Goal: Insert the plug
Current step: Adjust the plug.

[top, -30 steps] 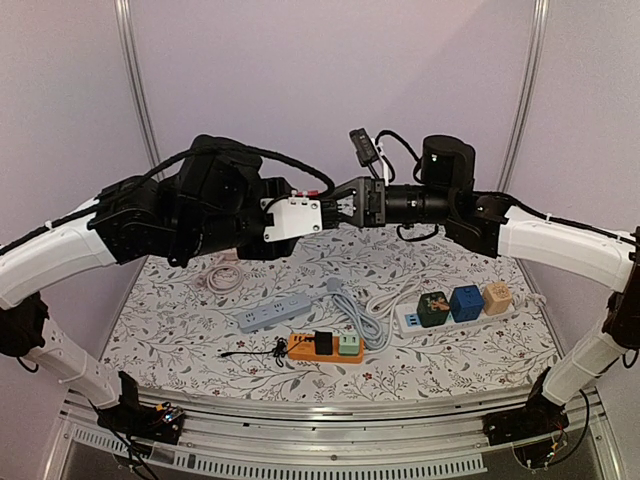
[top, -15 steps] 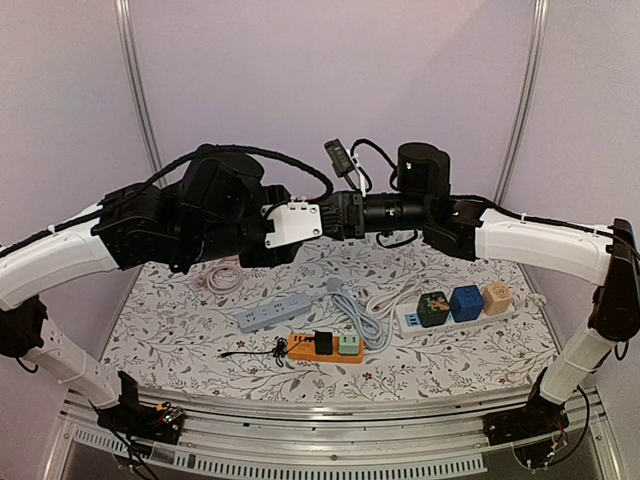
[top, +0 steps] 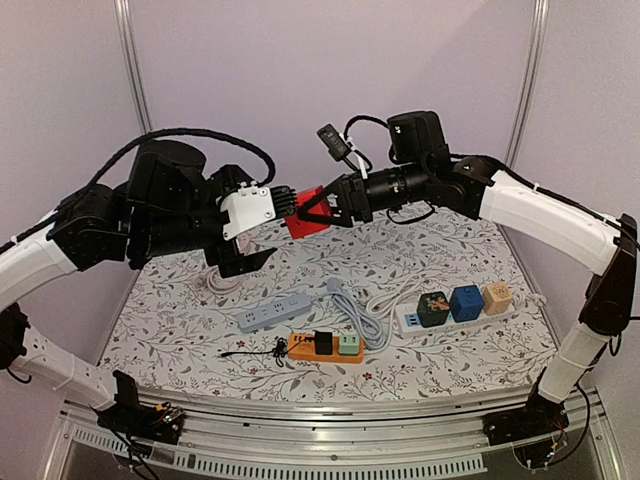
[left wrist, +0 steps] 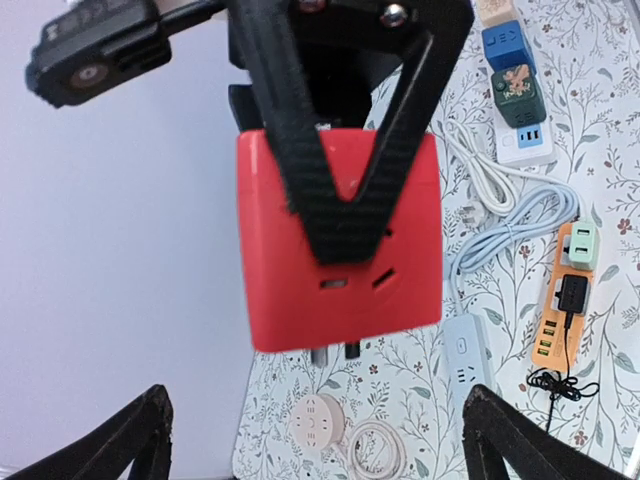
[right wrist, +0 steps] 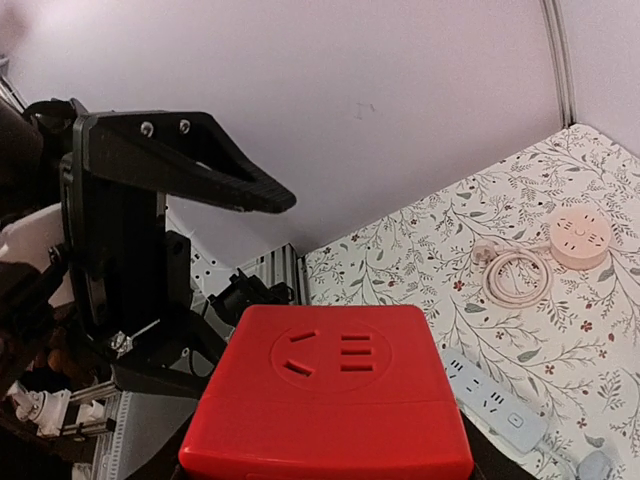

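Observation:
The plug is a red cube with socket slots on its faces and two prongs underneath; it hangs in mid-air above the back of the table. My right gripper is shut on it, its black fingers pressed on opposite faces. The cube fills the bottom middle of the right wrist view as the plug, hiding most of my right gripper's jaws. My left gripper stands open just left of the cube, not touching it. From the left wrist the plug floats ahead of my left gripper, whose tips are spread wide.
On the floral table lie a grey power strip, an orange strip with a black and a green plug in it, and a white strip carrying three cube adapters. A round pink socket with coiled cord sits at the back left.
My left gripper has opened, let go of the red plug and drawn back to the left. The right gripper now holds the plug alone.

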